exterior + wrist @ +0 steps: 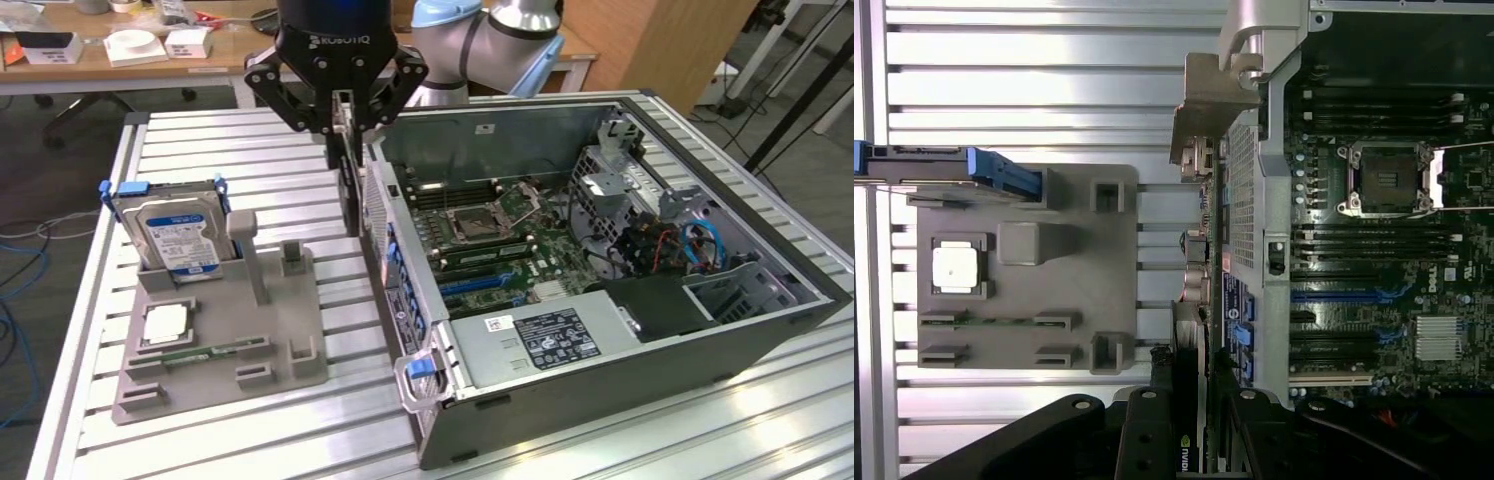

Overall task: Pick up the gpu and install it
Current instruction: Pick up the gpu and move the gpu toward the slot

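Observation:
My gripper (344, 135) is shut on the gpu (351, 195), which hangs edge-on and upright from the fingers. It is lifted above the slatted table, in the gap between the grey fixture (227, 340) and the open computer case (667, 370), close beside the case's rear wall. In the wrist view the gpu (1194, 300) runs away from the gripper (1189, 425), and its silver end bracket (1214, 100) is at the far end. The motherboard (494, 240) lies exposed inside the case, with its slots (1334, 345) in sight.
The fixture (1024, 300) holds an upright blue-labelled hard drive (174, 235), a CPU (163, 322) and a narrow green memory stick (200, 352). Inside the case are a power supply (554, 335) and a drive cage (627, 180). A desk with boxes (134, 45) stands behind the table.

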